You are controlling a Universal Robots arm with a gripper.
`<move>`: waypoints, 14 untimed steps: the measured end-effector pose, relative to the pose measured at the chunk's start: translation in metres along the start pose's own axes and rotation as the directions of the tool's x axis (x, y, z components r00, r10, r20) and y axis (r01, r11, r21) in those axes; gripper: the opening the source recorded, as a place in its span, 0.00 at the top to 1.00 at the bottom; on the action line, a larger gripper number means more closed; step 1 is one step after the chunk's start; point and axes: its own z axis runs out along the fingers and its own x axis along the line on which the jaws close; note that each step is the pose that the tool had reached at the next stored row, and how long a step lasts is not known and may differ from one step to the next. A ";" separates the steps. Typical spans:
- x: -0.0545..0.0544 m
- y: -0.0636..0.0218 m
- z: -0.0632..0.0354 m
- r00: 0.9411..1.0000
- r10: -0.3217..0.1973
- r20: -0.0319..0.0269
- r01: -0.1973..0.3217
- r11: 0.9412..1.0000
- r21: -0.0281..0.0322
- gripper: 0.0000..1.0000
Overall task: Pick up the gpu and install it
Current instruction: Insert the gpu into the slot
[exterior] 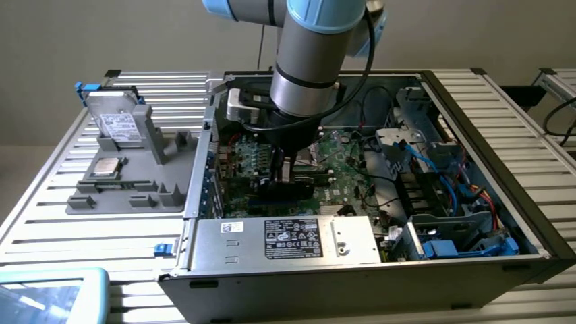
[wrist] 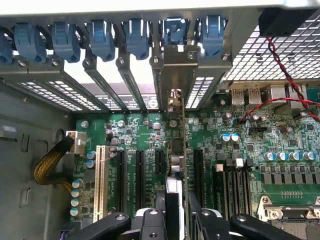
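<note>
My gripper [exterior: 284,177] reaches down into the open computer case [exterior: 531,223], over the green motherboard [exterior: 338,162]. It is shut on the gpu [exterior: 288,185], which shows as a dark block under the fingers. In the wrist view the gpu [wrist: 176,165] stands edge-on between the black fingers [wrist: 150,220]. It is upright over the expansion slots [wrist: 140,172]. Its silver end bracket [wrist: 177,70] lies against the rear slot openings, beneath a blue clip [wrist: 175,30]. How deep the card sits in the slot is hidden.
A grey fixture [exterior: 126,189] at the exterior view's left holds a silver labelled drive [exterior: 117,125] and a square CPU chip [exterior: 108,167]. The power supply [exterior: 283,239] borders the case's near side. Blue and red cables [exterior: 450,169] crowd the right. A yellow braided cable [wrist: 50,162] and red-black wires [wrist: 280,75] lie nearby.
</note>
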 end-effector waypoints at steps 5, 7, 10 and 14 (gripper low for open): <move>0.000 0.0000 -0.0001 1.000 -0.005 -0.001 0.005 1.000 0.000 0.73; 0.000 0.0000 -0.0001 1.000 -0.007 -0.002 0.007 1.000 0.000 0.73; 0.000 0.0000 0.0000 1.000 -0.009 -0.002 0.009 1.000 0.000 0.73; 0.000 0.0000 0.0003 1.000 -0.010 -0.002 0.010 1.000 0.000 0.73</move>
